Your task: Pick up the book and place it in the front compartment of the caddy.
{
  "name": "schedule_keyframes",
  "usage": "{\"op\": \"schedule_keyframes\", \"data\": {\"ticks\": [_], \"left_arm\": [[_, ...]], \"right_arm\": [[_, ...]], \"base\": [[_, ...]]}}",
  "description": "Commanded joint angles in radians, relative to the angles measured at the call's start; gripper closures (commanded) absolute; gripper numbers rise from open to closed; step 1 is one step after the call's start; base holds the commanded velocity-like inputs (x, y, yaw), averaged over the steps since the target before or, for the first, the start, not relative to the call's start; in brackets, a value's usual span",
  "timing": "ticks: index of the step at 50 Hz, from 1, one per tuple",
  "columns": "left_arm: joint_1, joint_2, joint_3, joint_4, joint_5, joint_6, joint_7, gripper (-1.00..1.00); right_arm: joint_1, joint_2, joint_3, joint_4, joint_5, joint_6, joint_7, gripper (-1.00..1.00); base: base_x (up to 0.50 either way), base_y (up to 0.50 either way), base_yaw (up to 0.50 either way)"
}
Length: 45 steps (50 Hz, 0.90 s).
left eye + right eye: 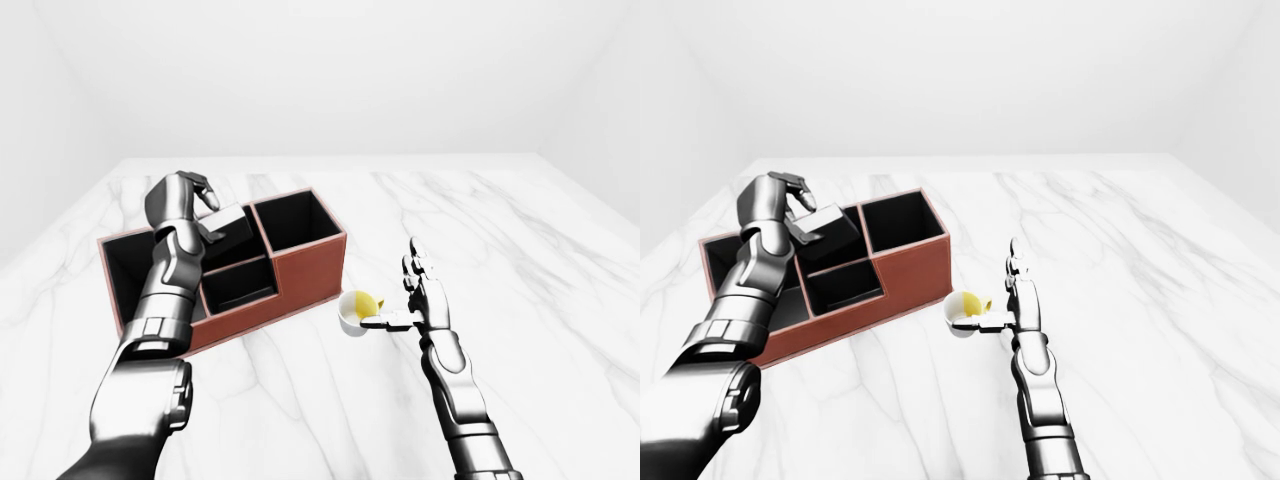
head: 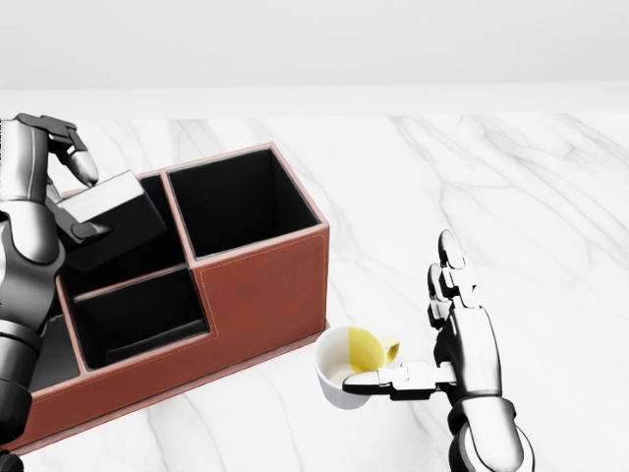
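Book [image 2: 116, 218] tilted above caddy [image 2: 265, 285] rim

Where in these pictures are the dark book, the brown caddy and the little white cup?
book [image 2: 116, 218], head view, on its dark cover beside the left hand's fingers.
caddy [image 2: 265, 290], head view, on its brown outer wall.
cup [image 2: 332, 379], head view, on its white rim nearest the caddy.

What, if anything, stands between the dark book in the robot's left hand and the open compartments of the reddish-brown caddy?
Nothing visible does. The left hand holds the dark rectangular book, tilted, directly over the reddish-brown leather caddy; the black compartments below look open. The white cup sits outside it.
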Motion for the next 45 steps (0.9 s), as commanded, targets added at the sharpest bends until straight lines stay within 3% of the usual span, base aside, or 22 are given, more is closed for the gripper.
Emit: {"op": "schedule_keyframes", "data": {"ticks": [1, 45], "left_arm": [[-0.034, 0.001, 0.007, 0.076, 0.018, 0.000, 0.041, 0.96], [-0.080, -0.013, -0.017, 0.256, 0.000, 0.000, 0.138, 0.96]], "right_arm": [[-0.004, -0.002, -0.005, 0.015, 0.004, 0.000, 0.002, -1.00], [0.002, 0.000, -0.003, 0.008, 0.003, 0.000, 0.002, -1.00]], "base": [[0.00, 0.00, 0.00], [0.00, 0.00, 0.00]]}}
